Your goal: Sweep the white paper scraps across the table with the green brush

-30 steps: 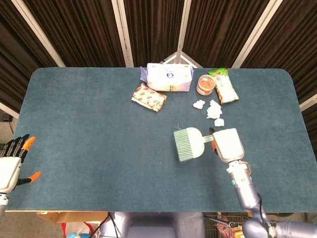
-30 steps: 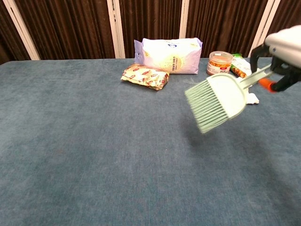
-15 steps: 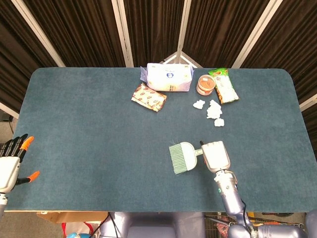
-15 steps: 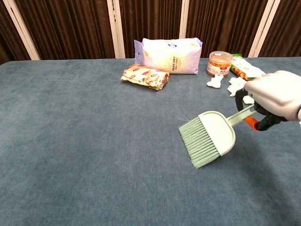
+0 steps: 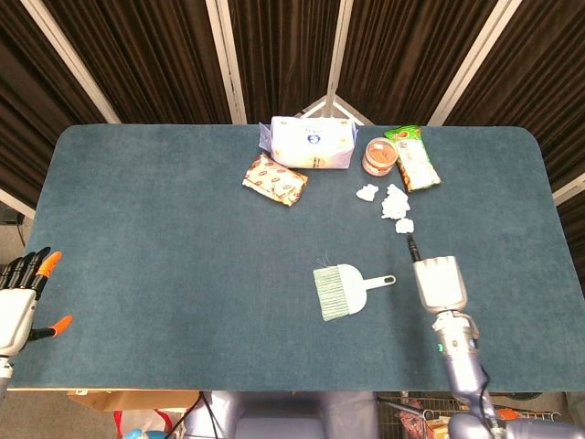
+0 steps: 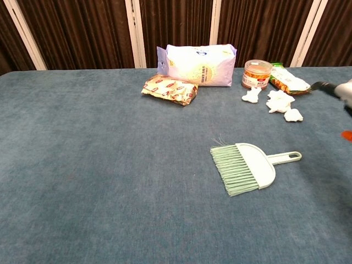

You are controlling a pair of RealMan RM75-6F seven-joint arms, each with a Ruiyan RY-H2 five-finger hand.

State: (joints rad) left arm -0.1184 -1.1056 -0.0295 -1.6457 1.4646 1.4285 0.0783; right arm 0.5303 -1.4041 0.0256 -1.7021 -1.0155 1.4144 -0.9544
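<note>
Released since the earlier head view, the green brush (image 5: pixel 343 288) lies flat below the white paper scraps (image 5: pixel 393 203), right hand (image 5: pixel 438 282) empty beside its handle, left hand (image 5: pixel 20 297) open far off; from the chest, brush (image 6: pixel 243 166) well short of scraps (image 6: pixel 280 100), so regrasping may nudge it askew.

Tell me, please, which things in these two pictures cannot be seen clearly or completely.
- Right hand: the head view shows only its back and one finger, so its other fingers are hidden; the chest view cuts it at the right edge.
- Left hand: cut by the left edge in the head view; absent from the chest view.
- Purple bag: print too small to read.
- White paper scraps: clumped, so the count is unclear.
- Green brush: fully visible.
</note>
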